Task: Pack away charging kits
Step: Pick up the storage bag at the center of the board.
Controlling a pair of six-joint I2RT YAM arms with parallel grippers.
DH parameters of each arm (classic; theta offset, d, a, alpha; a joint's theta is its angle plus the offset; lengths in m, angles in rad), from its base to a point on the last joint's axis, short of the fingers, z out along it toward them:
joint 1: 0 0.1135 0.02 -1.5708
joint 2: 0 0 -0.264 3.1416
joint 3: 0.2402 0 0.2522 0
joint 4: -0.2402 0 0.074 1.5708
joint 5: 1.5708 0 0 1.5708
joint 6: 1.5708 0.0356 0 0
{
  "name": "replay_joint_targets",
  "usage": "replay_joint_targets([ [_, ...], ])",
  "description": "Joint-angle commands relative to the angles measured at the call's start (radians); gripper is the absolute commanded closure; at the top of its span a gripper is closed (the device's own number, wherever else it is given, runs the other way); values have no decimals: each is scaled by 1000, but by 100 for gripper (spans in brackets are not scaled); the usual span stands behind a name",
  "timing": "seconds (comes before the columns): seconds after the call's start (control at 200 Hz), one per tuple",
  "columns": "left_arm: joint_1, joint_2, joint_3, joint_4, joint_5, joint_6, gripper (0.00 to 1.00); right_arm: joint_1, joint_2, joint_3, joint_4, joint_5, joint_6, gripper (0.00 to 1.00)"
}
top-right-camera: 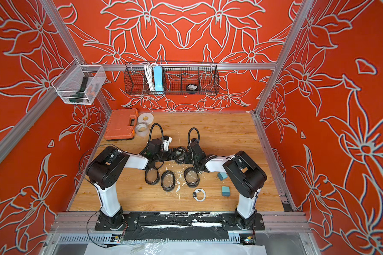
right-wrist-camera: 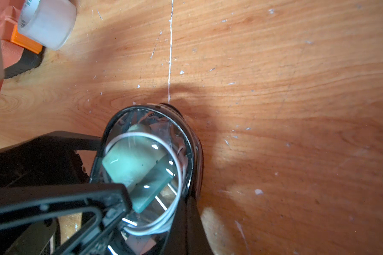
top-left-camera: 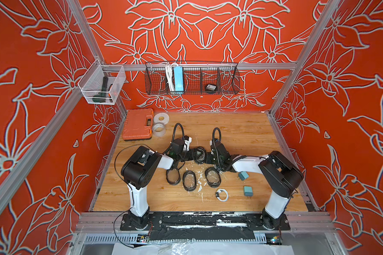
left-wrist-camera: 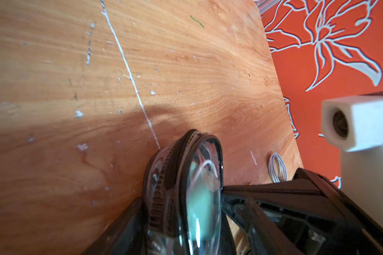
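By the front edge: loose cable (top-left-camera: 222, 194), teal plug (top-left-camera: 248, 191). Mid-bench, left end effector (top-left-camera: 192, 155) grips an oval case (top-left-camera: 200, 152); right end effector (top-left-camera: 208, 157), closed, seemingly pinches its rim. Wrist views alone show a packed plug (right-wrist-camera: 128, 163) inside. Beyond, open bench (top-left-camera: 241, 136).

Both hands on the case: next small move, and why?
Likely draw the right hand along the rim to zip the clear case shut: teal adapter and white cable sit inside, left hand braces it, right is pinched at its edge.
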Motion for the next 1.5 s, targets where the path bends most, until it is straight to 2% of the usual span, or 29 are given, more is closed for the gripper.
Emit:
replay_joint_targets([
  [0.0,-1,32,25,-68,35,25,32,-12,33,-36,15,-9,-14,100],
  [0.425,9,149,144,-238,98,111,35,-26,35,-40,70,-43,-91,100],
  [0.961,10,226,201,-312,126,181,51,-46,44,-23,87,-75,-137,100],
  [1.081,10,252,214,-306,135,172,62,-47,40,-25,89,-79,-141,100],
  [1.286,10,227,193,-261,126,133,87,-47,4,-32,92,-85,-150,100],
  [1.366,10,178,181,-236,124,107,95,-47,-61,-41,72,-72,-164,90],
  [1.496,16,14,155,-202,81,73,100,-46,-222,-60,25,-33,-188,73],
])
